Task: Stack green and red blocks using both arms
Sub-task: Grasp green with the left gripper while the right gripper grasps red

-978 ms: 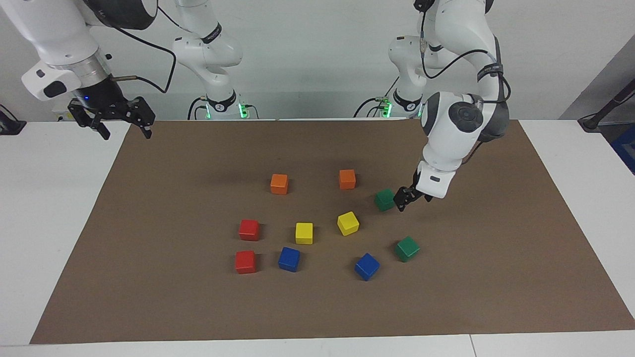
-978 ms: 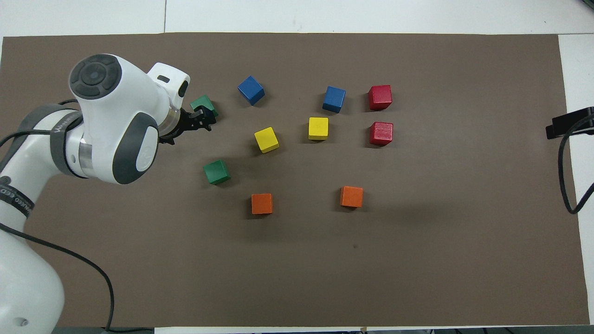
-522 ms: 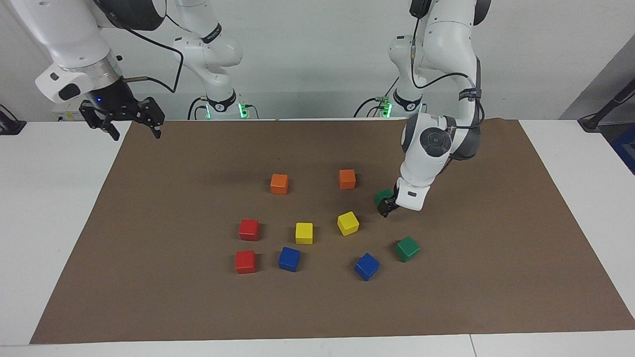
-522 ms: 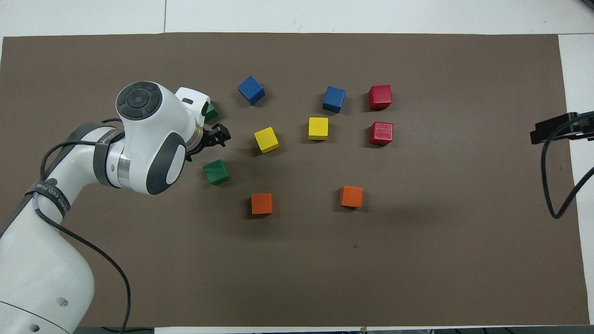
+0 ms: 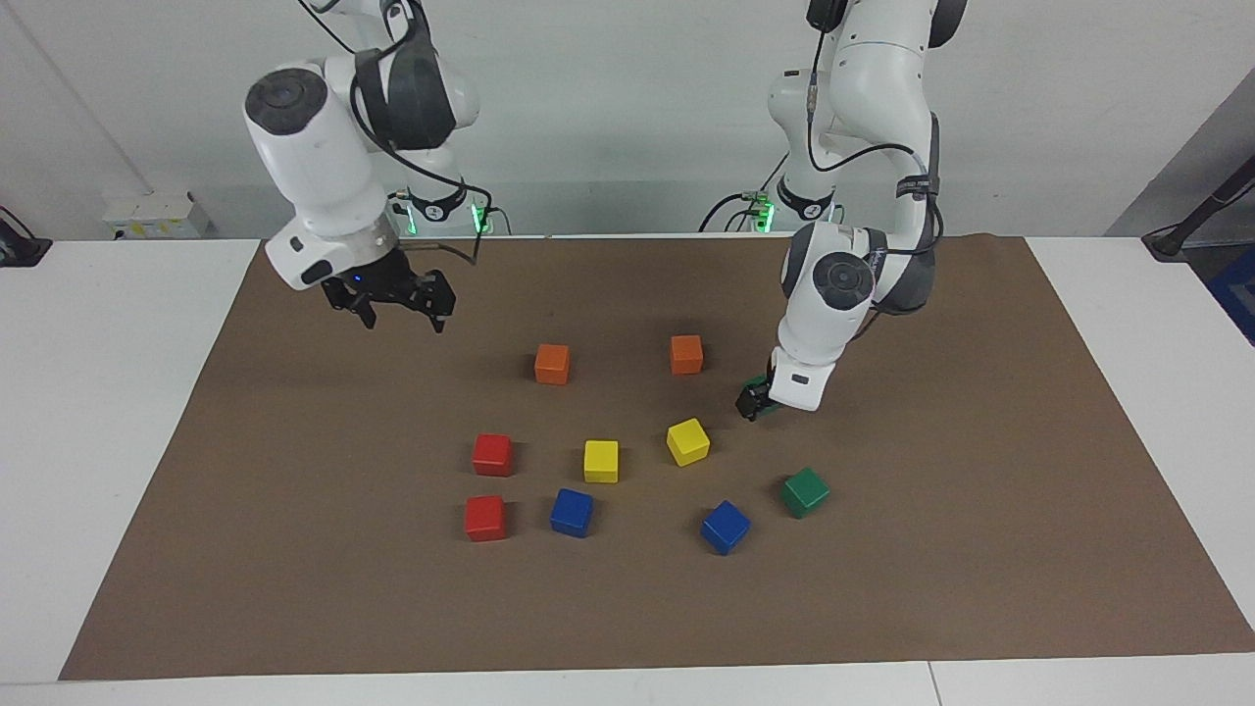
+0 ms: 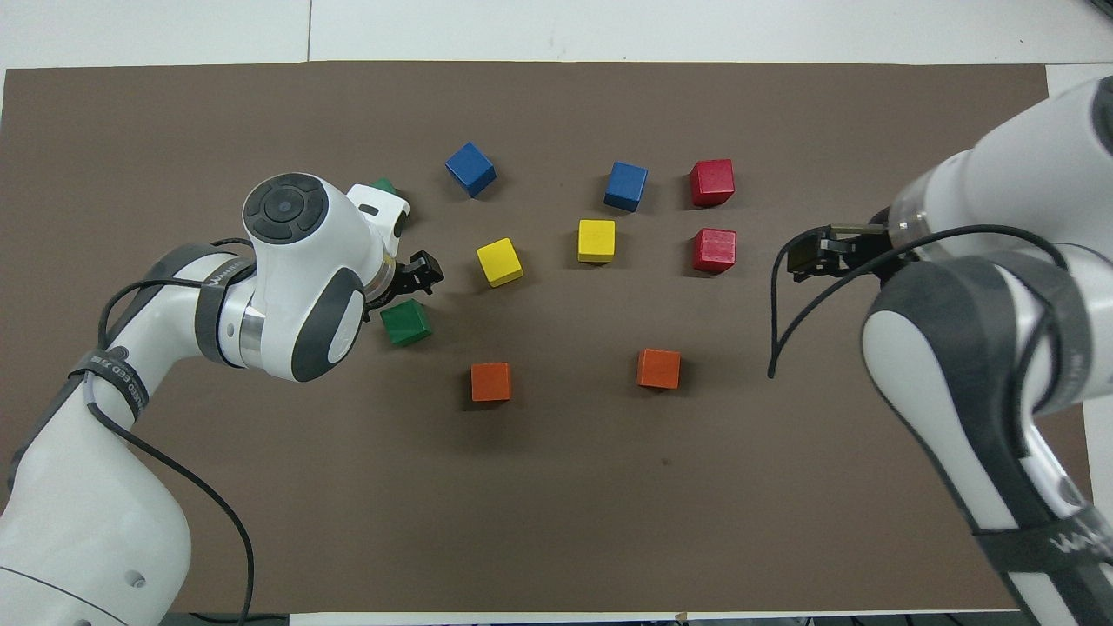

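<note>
Two red blocks (image 5: 492, 454) (image 5: 485, 517) sit side by side on the brown mat (image 5: 294, 490), toward the right arm's end; they also show in the overhead view (image 6: 715, 249) (image 6: 712, 182). One green block (image 5: 805, 491) lies toward the left arm's end, mostly hidden under the wrist in the overhead view (image 6: 383, 186). The other green block (image 6: 405, 322) lies nearer to the robots. My left gripper (image 5: 750, 403) is low at this block and hides most of it in the facing view. My right gripper (image 5: 402, 316) is open and empty, raised over the mat at its own end.
Two orange cubes (image 5: 552, 363) (image 5: 686, 354) lie nearest to the robots. Two yellow cubes (image 5: 601, 461) (image 5: 687, 441) sit mid-mat. Two blue cubes (image 5: 572, 512) (image 5: 726, 527) lie farthest out. White table (image 5: 118, 392) borders the mat.
My right arm has swung in from the table's end to over the mat. My left gripper has shifted onto the nearer green block. No block has moved.
</note>
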`<move>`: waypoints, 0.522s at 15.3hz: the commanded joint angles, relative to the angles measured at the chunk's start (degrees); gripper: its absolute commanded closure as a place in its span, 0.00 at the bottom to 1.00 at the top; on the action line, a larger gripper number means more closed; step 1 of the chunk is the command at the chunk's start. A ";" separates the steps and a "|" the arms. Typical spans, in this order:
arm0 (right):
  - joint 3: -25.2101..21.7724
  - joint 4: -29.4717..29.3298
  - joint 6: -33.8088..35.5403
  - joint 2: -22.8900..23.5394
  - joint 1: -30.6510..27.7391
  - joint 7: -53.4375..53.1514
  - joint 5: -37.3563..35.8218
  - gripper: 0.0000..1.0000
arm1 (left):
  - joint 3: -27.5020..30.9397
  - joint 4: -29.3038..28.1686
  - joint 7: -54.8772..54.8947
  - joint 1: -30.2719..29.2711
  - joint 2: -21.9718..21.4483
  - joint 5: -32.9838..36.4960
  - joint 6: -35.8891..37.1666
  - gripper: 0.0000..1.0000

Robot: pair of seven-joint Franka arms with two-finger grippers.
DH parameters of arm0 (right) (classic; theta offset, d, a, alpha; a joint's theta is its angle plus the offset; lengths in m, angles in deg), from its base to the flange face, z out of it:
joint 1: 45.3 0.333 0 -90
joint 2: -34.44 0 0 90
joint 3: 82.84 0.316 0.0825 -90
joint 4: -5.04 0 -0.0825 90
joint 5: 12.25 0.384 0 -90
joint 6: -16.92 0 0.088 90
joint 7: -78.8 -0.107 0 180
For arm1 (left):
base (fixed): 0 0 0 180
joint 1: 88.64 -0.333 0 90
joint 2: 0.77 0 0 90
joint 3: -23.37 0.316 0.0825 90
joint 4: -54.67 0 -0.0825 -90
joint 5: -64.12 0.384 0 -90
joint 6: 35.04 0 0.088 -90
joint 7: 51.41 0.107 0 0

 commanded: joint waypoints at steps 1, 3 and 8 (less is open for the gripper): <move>-0.17 0.05 -5.96 5.37 1.11 -2.81 0.44 0.00 | 0.72 -4.42 -1.90 1.91 -3.10 0.05 -2.16 0.00; -0.17 0.05 -8.78 7.84 1.90 -4.30 0.09 0.00 | 0.72 -5.12 -1.64 2.01 -3.19 0.05 -2.95 0.00; -0.17 1.90 -14.32 12.23 3.21 -9.13 -0.18 0.00 | 0.72 -7.84 -0.94 1.92 -3.63 0.05 -6.90 0.21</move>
